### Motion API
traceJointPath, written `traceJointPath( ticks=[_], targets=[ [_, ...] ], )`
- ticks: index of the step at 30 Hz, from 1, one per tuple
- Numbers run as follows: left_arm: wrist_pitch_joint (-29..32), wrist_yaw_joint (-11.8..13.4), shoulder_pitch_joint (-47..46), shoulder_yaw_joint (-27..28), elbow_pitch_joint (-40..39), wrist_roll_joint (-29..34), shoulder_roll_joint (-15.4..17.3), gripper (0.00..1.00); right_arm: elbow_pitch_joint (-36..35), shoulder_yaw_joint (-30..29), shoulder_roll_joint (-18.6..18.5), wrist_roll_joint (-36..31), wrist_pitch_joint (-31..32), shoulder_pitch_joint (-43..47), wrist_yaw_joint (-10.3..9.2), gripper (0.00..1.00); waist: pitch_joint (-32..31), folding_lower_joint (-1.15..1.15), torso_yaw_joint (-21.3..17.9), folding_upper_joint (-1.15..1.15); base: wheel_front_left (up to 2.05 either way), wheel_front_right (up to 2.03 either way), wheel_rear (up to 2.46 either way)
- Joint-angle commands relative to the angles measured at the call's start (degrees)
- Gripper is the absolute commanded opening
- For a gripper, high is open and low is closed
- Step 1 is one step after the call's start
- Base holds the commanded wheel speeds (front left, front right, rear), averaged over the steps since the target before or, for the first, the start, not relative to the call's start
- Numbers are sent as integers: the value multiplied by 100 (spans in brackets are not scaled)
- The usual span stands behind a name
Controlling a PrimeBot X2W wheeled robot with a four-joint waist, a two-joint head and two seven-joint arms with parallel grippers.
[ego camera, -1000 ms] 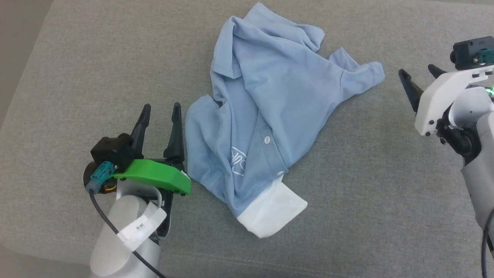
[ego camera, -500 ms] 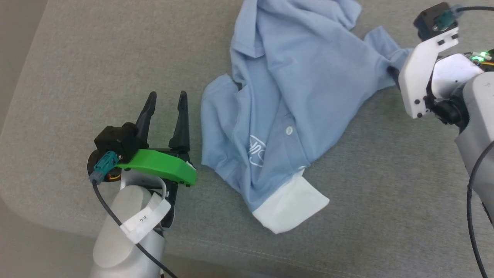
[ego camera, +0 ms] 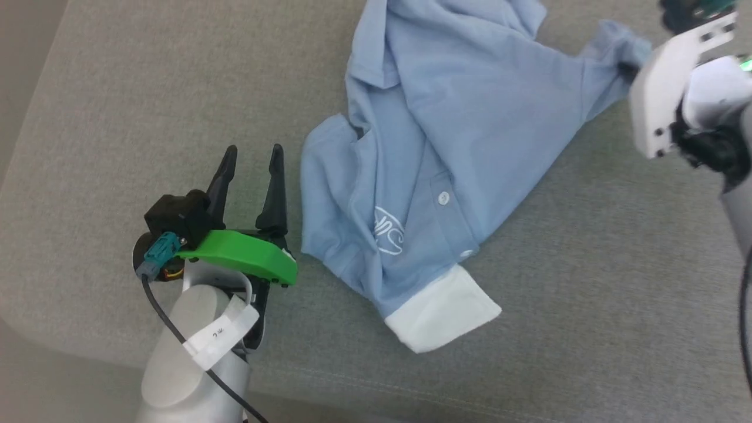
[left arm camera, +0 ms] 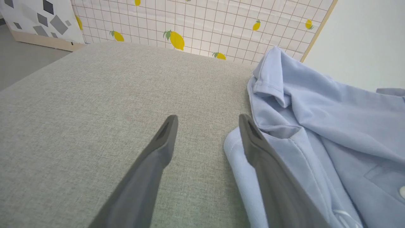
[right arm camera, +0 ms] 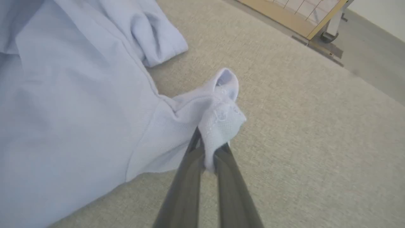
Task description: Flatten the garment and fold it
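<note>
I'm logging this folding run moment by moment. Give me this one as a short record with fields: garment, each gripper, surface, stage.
garment: light blue polo shirt, crumpled, lying on the surface
collar: white collar, at the near end
surface: grey fabric cushion
left gripper: left gripper open, beside the shirt's left edge, nothing between its fingers
right gripper: right gripper shut on a bunched bit of the shirt's far right end
stage: not yet flat, no fold made

The light blue short-sleeved knit polo shirt (ego camera: 458,117) lies crumpled, front up, on the grey woven cushion (ego camera: 117,117), its white collar (ego camera: 443,314) at the near end. The white button (ego camera: 444,198) and cursive chest logo (ego camera: 389,229) are exposed; one sleeve (ego camera: 611,64) extends to the right, its end bunched.
</note>
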Motion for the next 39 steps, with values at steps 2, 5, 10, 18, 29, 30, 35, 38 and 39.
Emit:
traceJointPath(
  ticks=[2,5,10,18,29,30,35,38,39],
  targets=[
    [-42,28,25,23,13,-2,58,100,-354,-100,-289,89,40,208,-10,0,-386,0,-344,0,0,0,0],
    [-42,48,113,52,0,-20,95,100,-915,-358,-684,190,404,671,-10,0,-555,0,-525,0,0,0,0],
    [-10,75,198,33,-34,-51,105,100,-1557,-1081,-779,426,1038,2113,-10,0,-694,0,-692,0,0,0,0],
    [74,88,265,3,-59,-112,144,100,-2025,-2177,300,271,1030,3841,-10,0,-794,0,-739,0,0,0,0],
    [201,200,613,60,-70,-224,236,100,-3326,-4008,1556,214,-622,4449,-10,100,-1197,0,-738,0,0,0,0],
    [232,220,655,67,-81,-239,241,100,-3404,-4107,1616,178,-699,4525,-10,100,-1225,0,-741,0,0,0,0],
    [681,380,785,62,-92,-286,282,100,-3563,-4270,1768,18,-815,4713,-10,100,-1280,0,-756,0,0,0,0],
    [1549,541,735,-31,-109,-329,324,100,-3601,-4268,1831,-28,-812,4706,-10,100,-1281,0,-736,0,0,0,0],
    [1933,597,707,-86,-103,-341,340,100,-3606,-4259,1844,-41,-806,4696,-10,100,-1285,0,-725,0,0,0,0]
  ],
)
